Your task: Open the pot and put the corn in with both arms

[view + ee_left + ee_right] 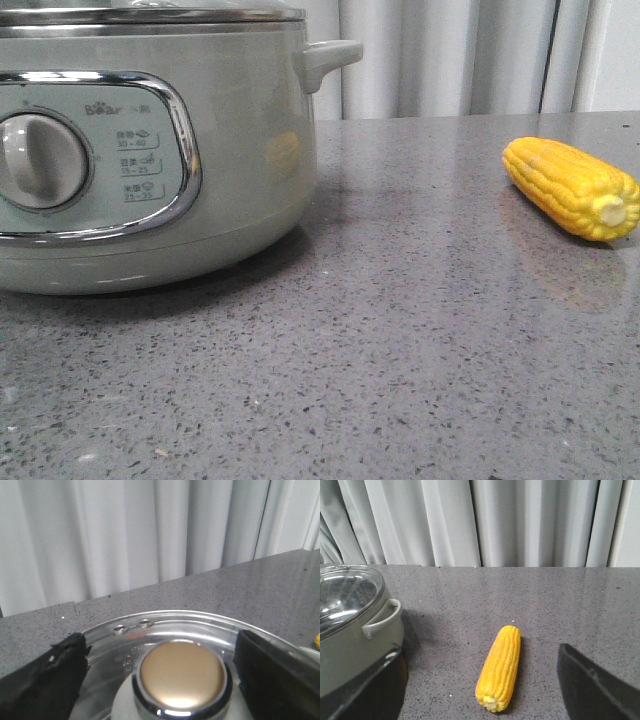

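Observation:
The sage-green pot [150, 150] stands at the left of the grey counter, with its glass lid [150, 12] on. The yellow corn [570, 187] lies on the counter at the right, pale stub end toward the camera. Neither gripper shows in the front view. In the left wrist view my left gripper [160, 680] is open just above the lid [165, 627], its black fingers [42, 680] on either side of the gold lid knob [182, 675] and not touching it. In the right wrist view my right gripper [480, 690] is open and empty above the corn [500, 667].
The pot's side handle [330, 60] sticks out toward the corn; the pot [350, 630] also shows in the right wrist view. White curtains [450, 55] hang behind the counter's far edge. Speckled grey counter [400, 350] lies between the pot and the corn.

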